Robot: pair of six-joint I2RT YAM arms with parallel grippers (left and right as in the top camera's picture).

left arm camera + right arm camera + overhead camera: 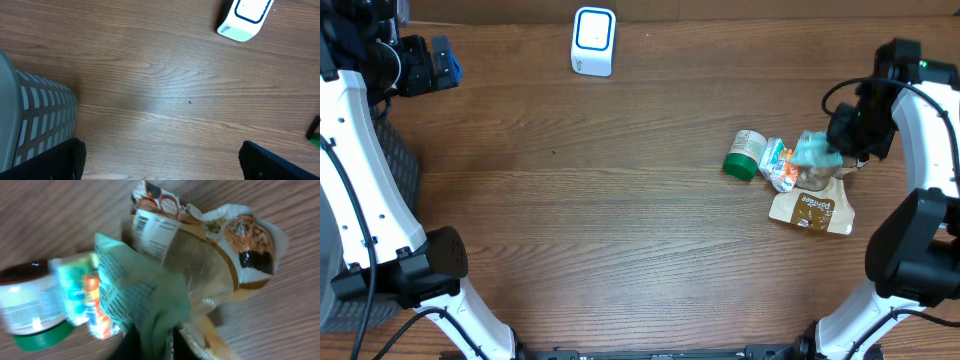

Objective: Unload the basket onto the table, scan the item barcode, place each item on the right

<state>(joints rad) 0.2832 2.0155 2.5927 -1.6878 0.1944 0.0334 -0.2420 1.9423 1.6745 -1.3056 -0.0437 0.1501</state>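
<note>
Teal packet (135,295) hung from the right gripper over a heap of items at the table's right side, with one green-lidded jar (744,155), one orange sachet (777,163) and one brown pouch (812,210). The right gripper (842,148) pinched its corner. The left gripper (160,152) hung spread wide, well apart from the single white scanner (593,40).

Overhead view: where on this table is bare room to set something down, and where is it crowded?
Bare wood spans the table's middle, between the basket on the left, the scanner at the far edge and the green-lidded jar. Crowded: the right side, where jar, packets and brown pouch cluster.
</note>
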